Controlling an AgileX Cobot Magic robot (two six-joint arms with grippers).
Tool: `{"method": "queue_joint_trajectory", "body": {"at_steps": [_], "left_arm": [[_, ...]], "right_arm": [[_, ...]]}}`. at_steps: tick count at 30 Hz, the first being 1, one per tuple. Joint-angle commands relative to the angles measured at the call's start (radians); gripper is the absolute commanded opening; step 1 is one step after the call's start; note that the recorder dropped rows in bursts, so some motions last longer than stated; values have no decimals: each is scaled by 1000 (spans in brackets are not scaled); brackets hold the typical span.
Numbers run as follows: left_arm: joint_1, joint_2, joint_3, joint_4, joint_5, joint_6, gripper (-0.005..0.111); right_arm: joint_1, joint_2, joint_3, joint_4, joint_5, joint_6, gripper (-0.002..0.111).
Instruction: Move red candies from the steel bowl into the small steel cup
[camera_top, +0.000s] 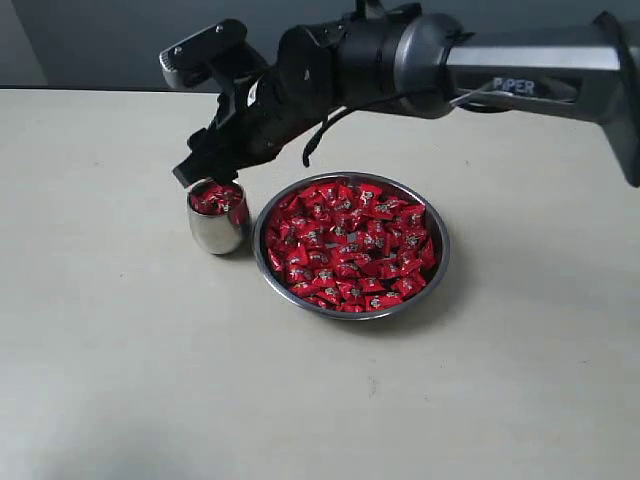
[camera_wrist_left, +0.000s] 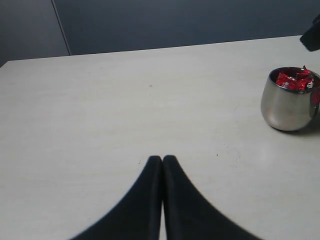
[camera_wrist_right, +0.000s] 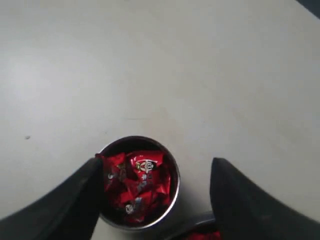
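Note:
The steel bowl sits at table centre, heaped with red candies. Just left of it stands the small steel cup, holding several red candies. My right gripper hovers right above the cup, open, with nothing between its fingers. From the right wrist the cup lies below the spread fingers, its candies showing, and the bowl's rim peeks in at the edge. The left gripper is shut and empty over bare table, well away from the cup.
The right arm reaches in from the right above the bowl's far side. A dark wall runs behind the table's far edge. Bare tabletop spreads round the cup and bowl.

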Motion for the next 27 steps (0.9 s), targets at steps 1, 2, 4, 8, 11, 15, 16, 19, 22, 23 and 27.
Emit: {"method": "queue_joint_trajectory", "body": {"at_steps": [1, 2, 4, 8, 11, 15, 16, 19, 22, 23, 27], "left_arm": [[-5, -5, -8, 2, -5, -3, 0], [-5, -5, -8, 2, -5, -3, 0], [-5, -5, -8, 2, -5, -3, 0], [-5, -5, -8, 2, -5, -3, 0], [-5, -5, -8, 2, -5, -3, 0], [-5, -5, -8, 2, -5, -3, 0], [-5, -5, -8, 2, -5, -3, 0], [-5, -5, -8, 2, -5, -3, 0], [-5, -5, -8, 2, -5, -3, 0], [-5, -5, -8, 2, -5, -3, 0], [-5, -5, -8, 2, -5, -3, 0]], "right_arm": [[-2, -68, -4, -3, 91, 12, 59], [-2, -75, -4, -3, 107, 15, 59], [-2, -90, -4, -5, 147, 28, 59], [-2, -113, -4, -10, 217, 39, 59], [-2, -132, 8, -10, 252, 39, 57], [-2, -191, 92, -19, 224, 41, 43], [-2, -210, 122, -27, 213, 41, 37], [-2, -272, 225, -50, 176, 48, 18], [-2, -347, 334, -75, 127, 48, 1], [-2, -376, 374, -85, 110, 49, -1], [-2, -491, 516, -127, 59, 85, -1]]}}
